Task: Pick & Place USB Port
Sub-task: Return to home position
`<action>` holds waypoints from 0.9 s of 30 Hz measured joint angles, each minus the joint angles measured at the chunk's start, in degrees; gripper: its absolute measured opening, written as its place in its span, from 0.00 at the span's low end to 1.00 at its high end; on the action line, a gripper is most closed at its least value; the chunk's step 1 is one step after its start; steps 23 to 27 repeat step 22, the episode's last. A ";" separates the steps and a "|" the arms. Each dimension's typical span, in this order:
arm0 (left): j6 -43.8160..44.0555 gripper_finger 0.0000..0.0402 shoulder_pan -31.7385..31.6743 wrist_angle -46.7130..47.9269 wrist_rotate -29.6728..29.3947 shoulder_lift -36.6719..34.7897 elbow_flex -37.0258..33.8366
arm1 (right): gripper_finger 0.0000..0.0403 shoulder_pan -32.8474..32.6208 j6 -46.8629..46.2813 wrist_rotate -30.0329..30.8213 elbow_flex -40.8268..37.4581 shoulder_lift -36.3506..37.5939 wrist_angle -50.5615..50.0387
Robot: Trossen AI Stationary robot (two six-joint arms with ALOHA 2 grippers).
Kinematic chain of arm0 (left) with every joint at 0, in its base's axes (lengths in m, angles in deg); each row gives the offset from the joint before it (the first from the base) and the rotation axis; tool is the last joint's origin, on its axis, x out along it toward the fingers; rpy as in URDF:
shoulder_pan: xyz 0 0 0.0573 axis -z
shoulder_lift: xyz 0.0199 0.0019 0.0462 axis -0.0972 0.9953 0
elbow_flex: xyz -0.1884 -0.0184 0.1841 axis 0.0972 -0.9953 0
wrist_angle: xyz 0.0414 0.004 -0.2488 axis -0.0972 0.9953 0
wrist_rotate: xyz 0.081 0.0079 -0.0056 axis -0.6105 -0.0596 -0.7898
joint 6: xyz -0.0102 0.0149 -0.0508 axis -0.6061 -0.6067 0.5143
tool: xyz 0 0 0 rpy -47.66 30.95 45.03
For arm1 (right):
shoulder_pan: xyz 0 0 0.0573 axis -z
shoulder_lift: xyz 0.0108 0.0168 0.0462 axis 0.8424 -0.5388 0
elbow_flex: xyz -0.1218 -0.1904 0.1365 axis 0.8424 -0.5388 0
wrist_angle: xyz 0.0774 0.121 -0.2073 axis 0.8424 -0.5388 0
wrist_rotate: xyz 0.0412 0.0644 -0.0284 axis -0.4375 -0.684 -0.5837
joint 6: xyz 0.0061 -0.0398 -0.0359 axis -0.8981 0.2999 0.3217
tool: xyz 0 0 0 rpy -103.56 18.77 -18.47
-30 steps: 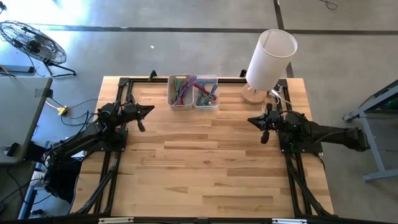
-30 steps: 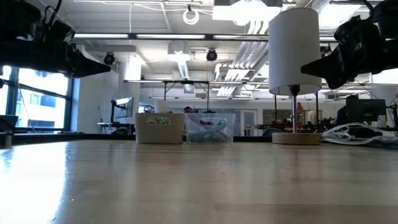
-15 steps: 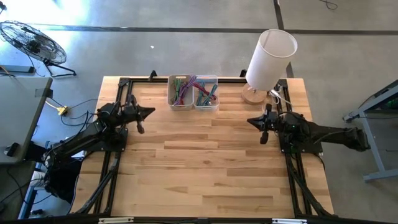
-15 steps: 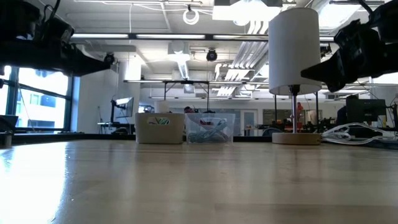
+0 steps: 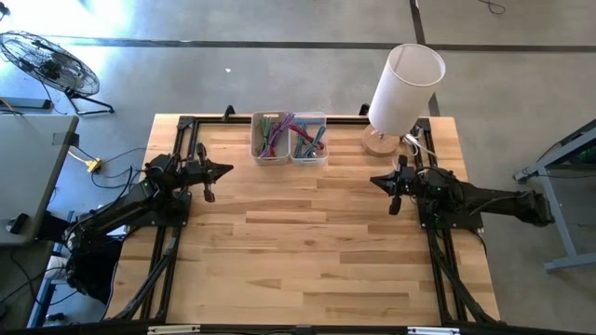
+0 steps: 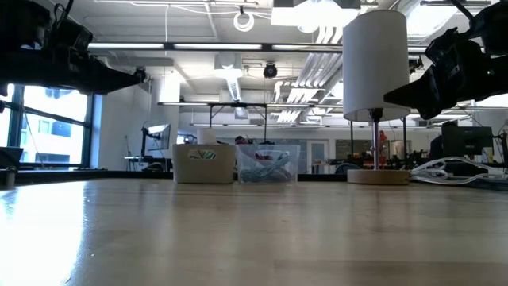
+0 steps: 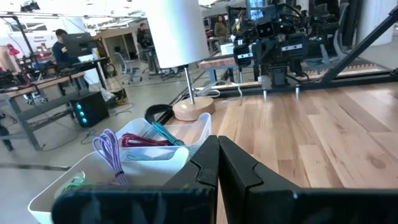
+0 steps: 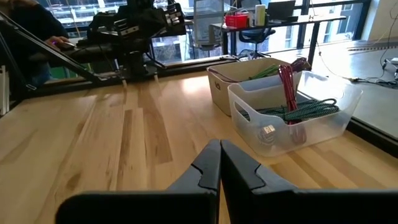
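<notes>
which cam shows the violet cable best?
Left wrist view: the violet cable loops up out of the gray bin, close and unblocked. High view shows it small, from above; in the right wrist and low views the bin wall mostly hides it.

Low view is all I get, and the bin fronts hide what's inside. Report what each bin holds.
Observer: The gray bin holds a violet cable and a green cable.
Operator: Now the other bin.
Observer: The white transparent bin holds a red cable and a teal cable.
Operator: Confirm the end effectors.
Observer: The left end effector and the right end effector are both shut and empty.
</notes>
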State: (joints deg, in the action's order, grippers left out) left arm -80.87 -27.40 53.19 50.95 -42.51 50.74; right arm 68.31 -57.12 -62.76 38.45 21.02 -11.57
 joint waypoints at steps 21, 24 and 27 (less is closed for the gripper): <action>-1.75 0.00 0.01 -0.15 1.49 0.00 0.00 | 0.00 0.00 -1.99 -0.04 -0.02 0.00 0.02; -1.74 0.00 0.01 -0.16 1.49 0.00 0.00 | 0.00 0.00 -1.99 -0.04 -0.02 -0.01 0.02; -1.74 0.00 0.01 -0.16 1.49 0.00 0.00 | 0.00 0.00 -1.99 -0.04 -0.02 -0.01 0.02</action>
